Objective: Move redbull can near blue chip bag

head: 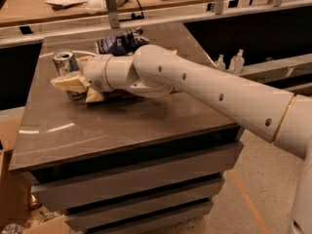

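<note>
The redbull can [64,61] stands upright near the back left corner of the dark table [146,121]. The blue chip bag [120,41] lies wrinkled at the table's back edge, to the right of the can and behind my arm. My gripper [67,72] has reached the can from the right. It is open, with one tan finger [68,83] across the can's front and the other [84,61] behind it. The middle of the can is hidden by the front finger.
My white arm [204,91] stretches across the table from the right. A wooden bench [58,6] with clutter runs behind the table. Two small bottles [229,61] stand to the right. A cardboard box [9,189] sits on the floor at the left.
</note>
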`<move>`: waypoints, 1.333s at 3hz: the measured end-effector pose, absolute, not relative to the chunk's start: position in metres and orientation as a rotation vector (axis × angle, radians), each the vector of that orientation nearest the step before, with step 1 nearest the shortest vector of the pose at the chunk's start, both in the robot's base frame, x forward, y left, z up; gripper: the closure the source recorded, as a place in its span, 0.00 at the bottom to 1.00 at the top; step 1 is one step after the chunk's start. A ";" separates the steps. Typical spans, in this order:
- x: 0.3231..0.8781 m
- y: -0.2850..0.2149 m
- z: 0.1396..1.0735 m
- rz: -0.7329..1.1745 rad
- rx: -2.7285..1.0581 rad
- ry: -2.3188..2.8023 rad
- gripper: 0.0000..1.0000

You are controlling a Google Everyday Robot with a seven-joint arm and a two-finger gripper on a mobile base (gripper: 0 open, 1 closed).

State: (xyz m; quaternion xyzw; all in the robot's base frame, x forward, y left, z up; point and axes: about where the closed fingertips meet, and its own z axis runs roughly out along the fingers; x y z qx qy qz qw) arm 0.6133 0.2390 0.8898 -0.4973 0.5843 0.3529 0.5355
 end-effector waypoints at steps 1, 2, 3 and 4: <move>0.611 0.243 0.888 0.850 -1.192 1.392 0.72; 0.590 0.234 0.905 0.899 -1.194 1.344 1.00; 0.570 0.220 0.918 0.938 -1.195 1.314 1.00; 0.541 0.208 0.929 0.990 -1.196 1.323 1.00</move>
